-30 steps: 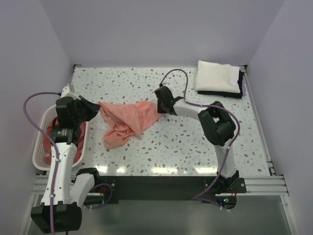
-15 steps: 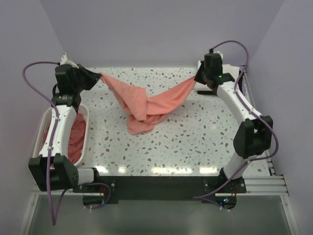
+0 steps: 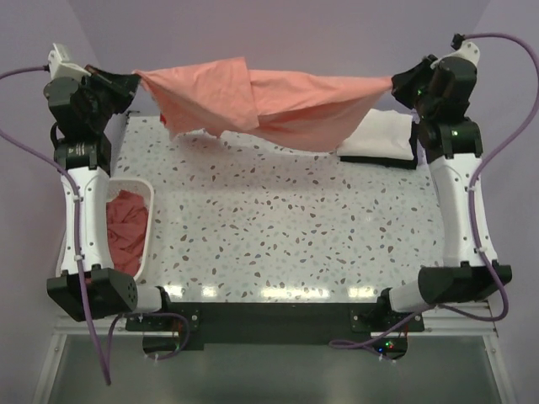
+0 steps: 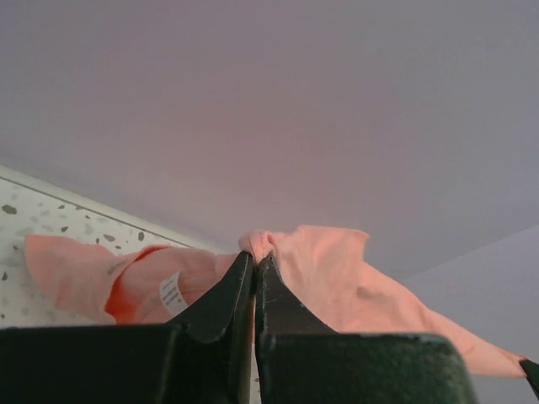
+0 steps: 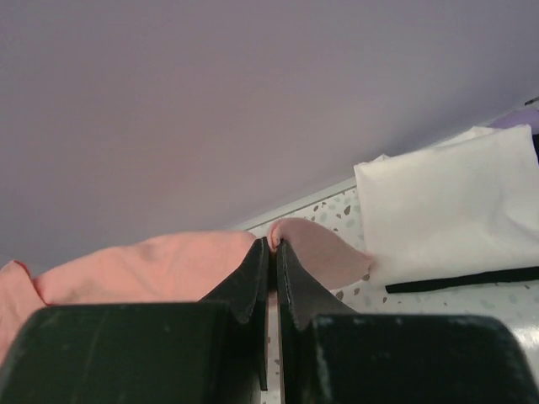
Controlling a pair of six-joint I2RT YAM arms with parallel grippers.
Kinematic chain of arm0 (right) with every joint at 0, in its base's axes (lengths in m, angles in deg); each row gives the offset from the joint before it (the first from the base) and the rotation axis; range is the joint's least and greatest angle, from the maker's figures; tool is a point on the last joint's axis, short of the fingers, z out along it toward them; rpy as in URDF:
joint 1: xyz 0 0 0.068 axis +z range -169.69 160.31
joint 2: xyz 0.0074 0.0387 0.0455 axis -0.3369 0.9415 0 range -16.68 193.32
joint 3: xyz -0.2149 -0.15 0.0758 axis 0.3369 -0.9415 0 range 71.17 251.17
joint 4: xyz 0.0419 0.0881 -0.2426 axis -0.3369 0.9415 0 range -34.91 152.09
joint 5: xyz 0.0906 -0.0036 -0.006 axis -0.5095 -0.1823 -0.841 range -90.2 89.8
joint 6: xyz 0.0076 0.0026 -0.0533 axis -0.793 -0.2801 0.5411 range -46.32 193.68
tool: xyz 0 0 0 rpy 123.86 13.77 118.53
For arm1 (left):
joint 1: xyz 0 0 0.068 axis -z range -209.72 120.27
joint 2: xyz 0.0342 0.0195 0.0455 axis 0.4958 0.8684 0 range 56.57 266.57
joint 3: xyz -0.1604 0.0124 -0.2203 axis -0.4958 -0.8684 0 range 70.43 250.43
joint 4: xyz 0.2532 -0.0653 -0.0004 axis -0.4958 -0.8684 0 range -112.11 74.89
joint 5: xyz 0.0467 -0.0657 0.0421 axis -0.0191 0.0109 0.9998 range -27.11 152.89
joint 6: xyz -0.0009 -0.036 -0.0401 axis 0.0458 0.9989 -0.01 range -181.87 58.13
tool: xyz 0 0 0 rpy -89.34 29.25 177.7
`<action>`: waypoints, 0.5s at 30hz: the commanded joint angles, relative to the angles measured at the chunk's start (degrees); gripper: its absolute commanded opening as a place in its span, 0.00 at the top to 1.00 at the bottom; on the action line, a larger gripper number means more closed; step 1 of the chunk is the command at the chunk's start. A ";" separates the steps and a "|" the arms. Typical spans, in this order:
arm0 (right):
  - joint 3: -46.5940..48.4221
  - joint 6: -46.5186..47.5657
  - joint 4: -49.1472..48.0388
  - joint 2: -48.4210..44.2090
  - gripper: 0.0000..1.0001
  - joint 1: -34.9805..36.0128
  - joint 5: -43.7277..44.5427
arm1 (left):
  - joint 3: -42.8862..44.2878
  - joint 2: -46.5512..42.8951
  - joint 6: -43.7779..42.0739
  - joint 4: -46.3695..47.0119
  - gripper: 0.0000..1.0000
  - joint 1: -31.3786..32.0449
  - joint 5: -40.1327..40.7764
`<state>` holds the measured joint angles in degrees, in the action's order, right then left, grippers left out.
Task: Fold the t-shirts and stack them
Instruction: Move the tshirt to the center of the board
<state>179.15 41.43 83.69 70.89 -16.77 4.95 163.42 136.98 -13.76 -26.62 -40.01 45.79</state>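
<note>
The left gripper [image 3: 133, 77] was pinched shut on a small bunch of pink cloth at one end of the shirt [image 3: 269, 105]. The right gripper [image 3: 396, 84] was pinched shut on a similar nub at the other end. Both stood high and wide apart, so the shirt hung between them in a shallow sag, clear of the table [image 3: 278, 236] below.

In the left wrist view the cloth poked out just past the closed fingertips. The white neck label [image 4: 173, 293] sat close beside them, lower and to one side, which suggested that this grip was near the collar or a shoulder. Which part the right gripper held could not be told.

The cloth looked thin, soft and very light. It draped, doubled over itself near the left gripper, and ran with a twist along its length rather than as a flat sheet. It would likely keep no shape of its own and could slip from so shallow a pinch if tugged hard. Better holds for laying it flat would probably be the two shoulders or the two hem corners, so that the body fell open under its own weight.

Below the left gripper, a basket [image 3: 150, 187] held more pink shirts [image 3: 126, 229]. Below and just inward of the right gripper lay a folded white cloth [image 3: 383, 133] on something dark. No folded pink shirt lay on the table, but the task seemed already well under way.
</note>
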 commanded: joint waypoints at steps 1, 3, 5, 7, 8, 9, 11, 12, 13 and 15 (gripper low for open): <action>-7.76 -1.67 -1.52 -8.80 1.00 -0.19 0.39 | -11.28 -5.06 3.12 1.49 1.00 -4.73 -1.62; -20.57 -3.16 -4.50 -14.51 1.00 -0.19 -2.14 | -17.72 -7.17 3.04 2.01 0.98 -4.83 -2.84; -35.37 -5.80 -6.70 -20.47 1.00 -0.19 -3.65 | -28.00 -8.41 2.68 2.19 0.91 -4.83 -3.55; -45.10 -7.12 -10.14 -23.92 1.00 -0.19 -5.06 | -38.26 -10.52 1.81 3.41 0.67 -4.92 -5.04; -53.06 -7.21 -10.49 -26.72 1.00 -0.19 -4.97 | -40.76 -11.05 0.76 2.99 0.57 -4.92 -5.05; -56.62 -7.13 -11.54 -27.79 1.00 -0.11 -6.89 | -42.70 -12.27 -0.73 1.76 0.44 -4.92 -3.83; -64.87 -7.13 -12.16 -28.94 1.00 -0.19 -8.39 | -48.06 -13.86 -2.15 2.27 0.40 -4.31 -3.73; -66.83 -6.95 -12.77 -28.60 1.00 -0.19 -9.53 | -49.38 -14.65 -2.67 1.67 0.38 -3.96 -2.86; -68.33 -6.34 -12.95 -28.07 1.00 -0.19 -10.93 | -51.14 -15.70 -3.46 1.14 0.38 -3.52 -2.33; -71.41 -5.55 -13.30 -26.41 1.00 -0.11 -11.73 | -52.73 -16.85 -4.43 0.00 0.38 -0.64 0.82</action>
<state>109.36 35.73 75.15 44.59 -17.01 -2.94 111.07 125.35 -14.67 -29.09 -43.75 43.87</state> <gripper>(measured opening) 0.026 0.619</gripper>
